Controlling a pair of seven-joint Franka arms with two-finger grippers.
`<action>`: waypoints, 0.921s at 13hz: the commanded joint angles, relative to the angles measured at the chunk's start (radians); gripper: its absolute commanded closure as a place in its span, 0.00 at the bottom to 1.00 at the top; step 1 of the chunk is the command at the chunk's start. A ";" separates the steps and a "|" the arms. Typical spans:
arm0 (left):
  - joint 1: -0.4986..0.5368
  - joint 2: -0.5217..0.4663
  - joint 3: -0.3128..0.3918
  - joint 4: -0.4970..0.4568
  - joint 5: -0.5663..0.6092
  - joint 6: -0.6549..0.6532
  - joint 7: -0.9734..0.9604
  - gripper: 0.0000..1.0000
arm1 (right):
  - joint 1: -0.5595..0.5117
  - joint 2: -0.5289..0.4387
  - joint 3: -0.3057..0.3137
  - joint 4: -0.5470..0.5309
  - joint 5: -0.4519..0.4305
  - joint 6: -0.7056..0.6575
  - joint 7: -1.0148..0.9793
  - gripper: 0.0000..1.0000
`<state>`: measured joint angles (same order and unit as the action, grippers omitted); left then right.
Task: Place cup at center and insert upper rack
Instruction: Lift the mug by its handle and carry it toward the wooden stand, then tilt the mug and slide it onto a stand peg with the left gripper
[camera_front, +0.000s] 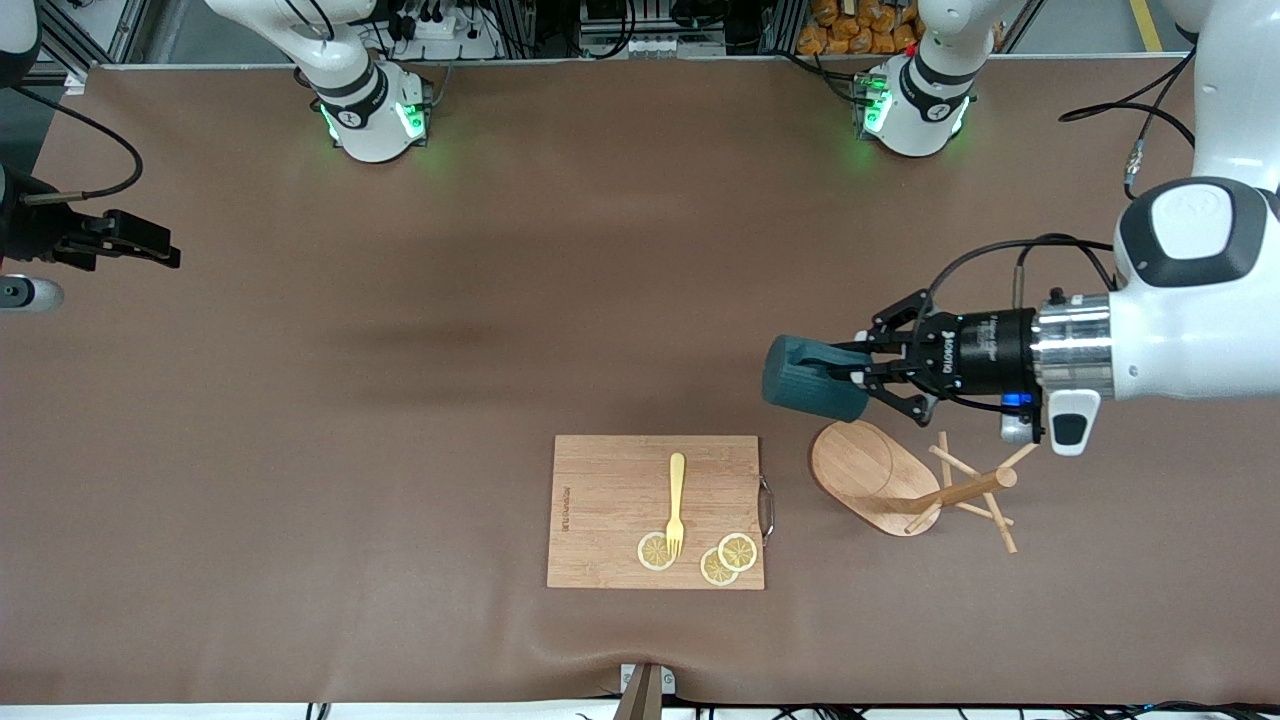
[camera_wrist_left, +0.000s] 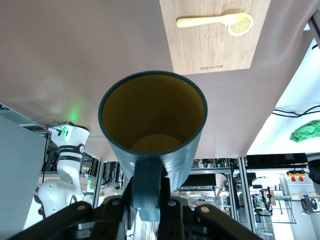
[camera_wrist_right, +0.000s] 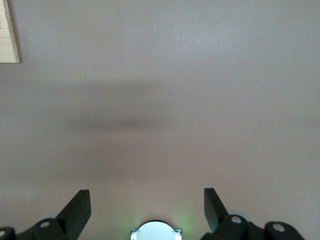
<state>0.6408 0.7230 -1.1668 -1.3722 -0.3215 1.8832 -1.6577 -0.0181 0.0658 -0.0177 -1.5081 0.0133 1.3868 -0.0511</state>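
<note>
So left gripper (camera_front: 858, 372) pinching cup (camera_front: 812, 377) by handle, sideways over table beside upright upper rack (camera_front: 905, 485). Right gripper (camera_wrist_right: 147, 205) wide open, empty, waiting. Thin handle grip, cup could swing loose.

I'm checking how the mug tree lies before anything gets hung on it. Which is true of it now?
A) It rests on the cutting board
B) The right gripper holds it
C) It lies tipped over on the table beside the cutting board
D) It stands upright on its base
D: the mug tree stands upright on the table, its oval base flat and its pegs sticking out above the cloth, beside the cutting board, under the cup held by the left gripper.
</note>
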 joint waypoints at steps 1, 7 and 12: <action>0.063 0.019 0.001 -0.008 -0.083 -0.041 0.087 1.00 | 0.000 -0.001 -0.001 0.009 0.007 -0.022 0.016 0.00; 0.073 0.023 0.113 -0.010 -0.206 -0.119 0.213 1.00 | -0.002 -0.003 0.001 0.005 0.007 -0.045 0.020 0.00; 0.073 0.029 0.189 -0.018 -0.280 -0.170 0.331 1.00 | 0.003 -0.001 0.001 0.005 0.007 -0.051 0.020 0.00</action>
<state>0.7094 0.7578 -1.0020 -1.3805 -0.5602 1.7386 -1.3741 -0.0181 0.0658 -0.0181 -1.5083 0.0133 1.3480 -0.0464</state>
